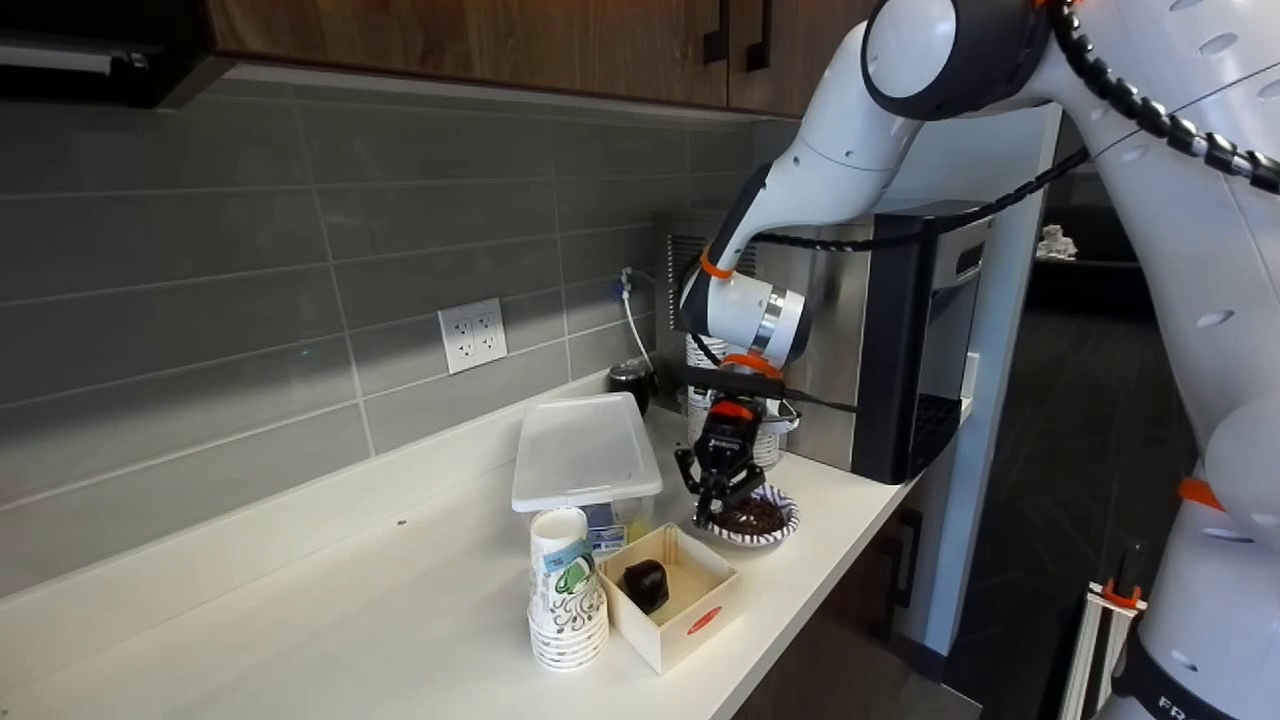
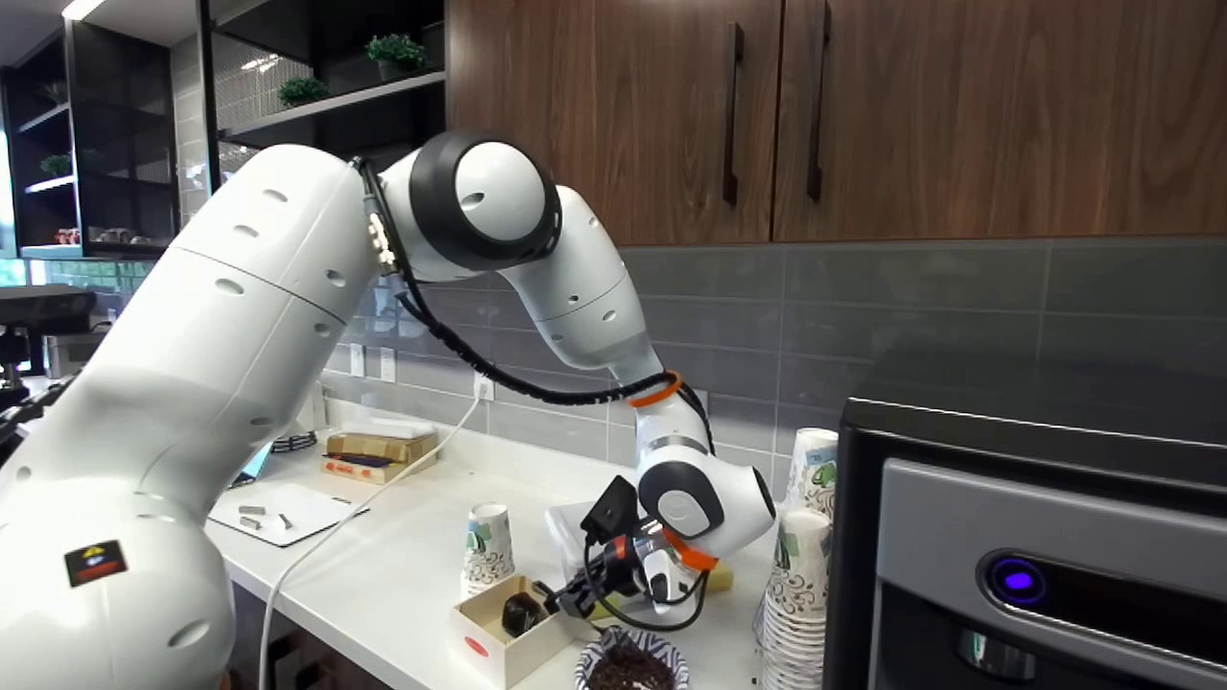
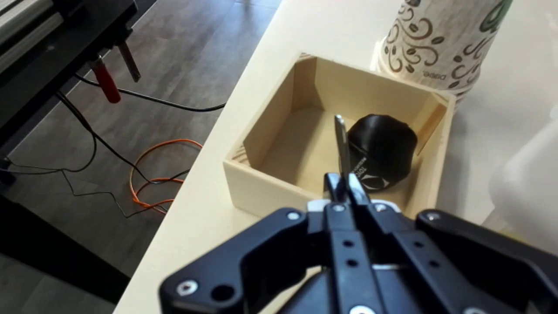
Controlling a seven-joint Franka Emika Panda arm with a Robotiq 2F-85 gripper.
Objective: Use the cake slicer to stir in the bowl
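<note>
- Jaws, wrist view: my gripper (image 3: pixel 343 186) stands narrow, both fingertips pressed on the cake slicer (image 3: pixel 342 146), which shows as a slim strip with a metallic sheen.
- Long axis: the strip runs from between my fingertips toward the top of the wrist view, leaning slightly to that view's left, roughly in line with my fingers and seen almost edge-on.
- Direction: its visible end points away from my palm and appears against the interior of the light wooden box (image 3: pixel 270 192), beside a black faceted object (image 3: pixel 381 150). I cannot tell whether strip and object touch, nor whether this end is handle or blade.
- Hidden portion: the remainder of the slicer is lost behind my fingers. In an exterior view, a dark shape (image 2: pixel 612 636) shows at the far rim of the bowl (image 2: pixel 674 654); I cannot tell whether it belongs to the slicer.
- Bowl: round, with a patterned pale rim and dark crumbly contents (image 2: pixel 630 671), upright on the white worktop (image 2: pixel 412 565) near the box.
- Surroundings: a stack of paper cups (image 1: pixel 567 600) just beside the box; a lidded plastic container (image 1: pixel 585 450) near the cups.
</note>
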